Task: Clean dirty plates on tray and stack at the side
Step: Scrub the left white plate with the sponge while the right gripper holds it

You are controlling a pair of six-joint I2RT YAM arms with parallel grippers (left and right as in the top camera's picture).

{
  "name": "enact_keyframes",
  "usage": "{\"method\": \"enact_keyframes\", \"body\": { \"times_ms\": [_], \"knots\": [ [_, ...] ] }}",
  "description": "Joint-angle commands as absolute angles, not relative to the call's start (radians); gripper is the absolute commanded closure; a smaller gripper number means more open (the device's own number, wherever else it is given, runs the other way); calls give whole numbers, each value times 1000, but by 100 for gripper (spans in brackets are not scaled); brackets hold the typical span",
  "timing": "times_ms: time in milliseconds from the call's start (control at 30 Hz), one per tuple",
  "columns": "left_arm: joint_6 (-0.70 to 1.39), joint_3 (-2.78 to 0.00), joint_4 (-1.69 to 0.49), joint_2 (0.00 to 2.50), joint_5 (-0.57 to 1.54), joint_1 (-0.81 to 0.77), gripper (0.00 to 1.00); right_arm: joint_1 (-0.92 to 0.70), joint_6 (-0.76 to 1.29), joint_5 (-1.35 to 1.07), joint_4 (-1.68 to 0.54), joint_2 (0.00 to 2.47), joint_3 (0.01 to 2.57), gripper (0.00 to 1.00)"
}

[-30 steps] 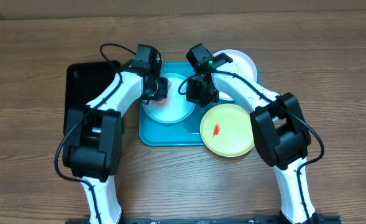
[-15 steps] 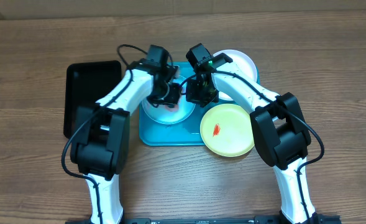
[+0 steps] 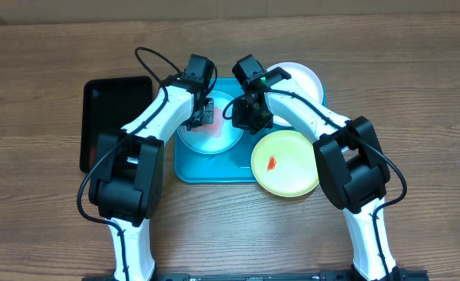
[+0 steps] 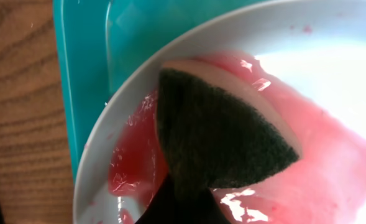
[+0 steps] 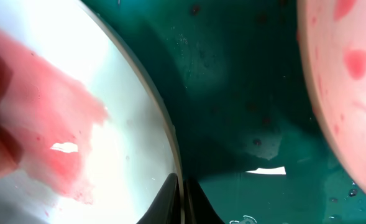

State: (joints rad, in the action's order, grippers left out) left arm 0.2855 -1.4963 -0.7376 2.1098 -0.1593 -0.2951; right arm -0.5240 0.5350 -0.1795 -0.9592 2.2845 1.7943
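Scrubbing is the step in hand: your left gripper [image 3: 204,117], clamped on the sponge [image 4: 226,134], presses it into the pale blue plate [image 3: 214,139] on the tray's [image 3: 214,170] left half, where a pink film spreads. Your right gripper [image 3: 249,119] pinches that plate's right rim. Next, wipe the film away before you lift.

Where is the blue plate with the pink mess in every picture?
Overhead: the pale blue plate sits in the middle, on the tray's left half.
Left wrist: it fills the right side, under the sponge.
Right wrist: it fills the left side.
Shared landmark: the turquoise tray beneath it.
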Motion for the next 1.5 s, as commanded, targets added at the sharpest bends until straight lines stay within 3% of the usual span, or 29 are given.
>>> {"method": "enact_keyframes", "body": {
  "times_ms": [0, 200, 433, 633, 733, 833, 1033, 1233, 1467],
  "knots": [
    [242, -1491, -796, 2140, -125, -309, 96, -535, 524, -177, -967, 2300, 1786, 96],
    [110, -1491, -892, 2140, 249, -334, 96, -535, 524, -177, -968, 2300, 1786, 96],
    [118, -1491, -803, 2140, 291, -320, 96, -535, 524, -178, -968, 2300, 1786, 96],
    [297, -1491, -667, 2140, -26, -278, 96, -535, 524, -178, -968, 2300, 1786, 96],
    [374, -1497, -701, 2140, -209, -265, 96, -535, 524, -177, -968, 2300, 1786, 96],
    [394, -1501, -792, 2140, -250, -267, 96, -535, 524, -177, -967, 2300, 1786, 96],
    [343, -1501, -953, 2140, -42, -304, 96, -535, 524, -178, -959, 2300, 1786, 96],
    [131, -1501, -936, 2140, 276, -329, 96, -535, 523, -178, -958, 2300, 1786, 96],
    [79, -1502, -855, 2140, 341, -295, 96, -535, 523, -178, -955, 2300, 1786, 96]
  ]
}}
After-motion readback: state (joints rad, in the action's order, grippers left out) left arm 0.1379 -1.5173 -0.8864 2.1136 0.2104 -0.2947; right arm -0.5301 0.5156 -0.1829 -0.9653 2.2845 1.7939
